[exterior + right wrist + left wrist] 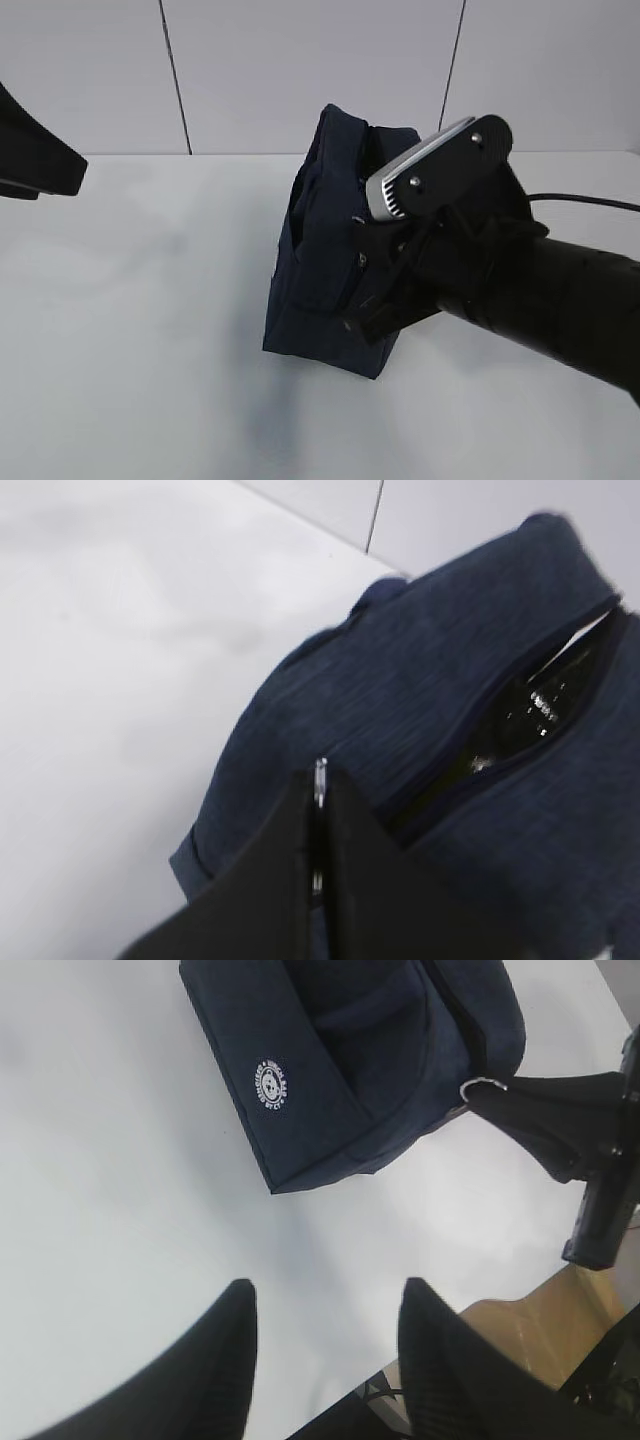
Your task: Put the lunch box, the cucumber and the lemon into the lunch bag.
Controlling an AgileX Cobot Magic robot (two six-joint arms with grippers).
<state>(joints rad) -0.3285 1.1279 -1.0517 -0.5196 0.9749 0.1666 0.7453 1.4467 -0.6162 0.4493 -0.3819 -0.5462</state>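
The dark navy lunch bag [320, 250] stands on the white table, and also shows in the left wrist view [350, 1060] and the right wrist view [420, 700]. Its zipper slit [530, 720] gapes partly open, dark inside. My right gripper [320, 785] is shut on the silver ring pull [320, 772] at the bag's right side [365, 265]; the ring also shows in the left wrist view [483, 1085]. My left gripper [325, 1295] is open and empty above bare table, apart from the bag. The lunch box, cucumber and lemon are out of view.
The white table [130, 330] spreads left and in front of the bag. The table's front edge and a brown floor [530, 1320] show beyond the left gripper. The left arm [35, 160] sits at the far left. A black cable [590, 200] trails behind the right arm.
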